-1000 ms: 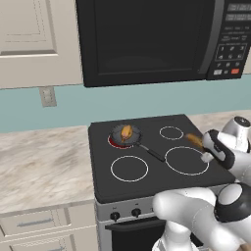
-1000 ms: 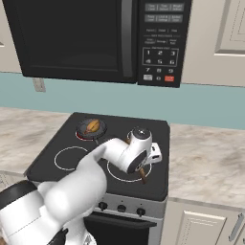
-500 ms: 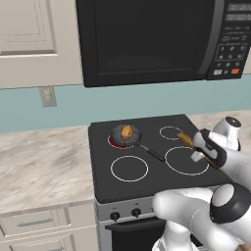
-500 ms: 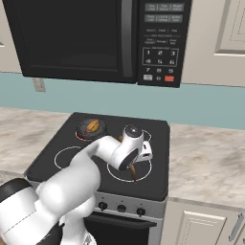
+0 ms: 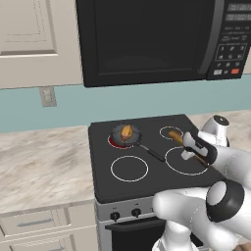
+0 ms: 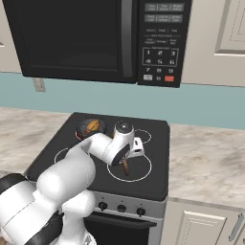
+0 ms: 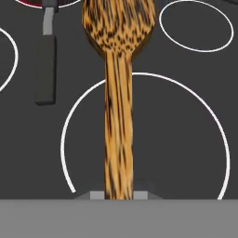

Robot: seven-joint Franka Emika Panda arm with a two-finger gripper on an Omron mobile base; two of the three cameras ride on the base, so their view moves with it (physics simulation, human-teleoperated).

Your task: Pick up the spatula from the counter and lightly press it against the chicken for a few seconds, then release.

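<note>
Over the right half of the black cooktop (image 5: 147,191), gripper (image 5: 191,148) is clamped on the wooden spatula (image 5: 182,143), jaws narrow around the handle. Hand view: spatula (image 7: 119,102) runs straight up the middle from the gripper (image 7: 119,195), handle crossing the large front right burner ring (image 7: 218,139), blade past the ring's far edge and level with the smaller rear ring (image 7: 228,23). Right base view: gripper (image 6: 129,154) sits above that big ring, butt end of the spatula (image 6: 125,167) sticking out below it and angled down toward the glass. Can't tell if it touches. Chicken (image 5: 126,131) sits in the dark pan (image 5: 119,139) on the rear left burner, red glow under it. Pan handle (image 5: 151,152) points toward the front right, and lies left of the spatula in the hand view (image 7: 45,69), not touching. Blade is near the chicken but apart from it, no contact. Microwave (image 5: 147,39) hangs above the stove.
</note>
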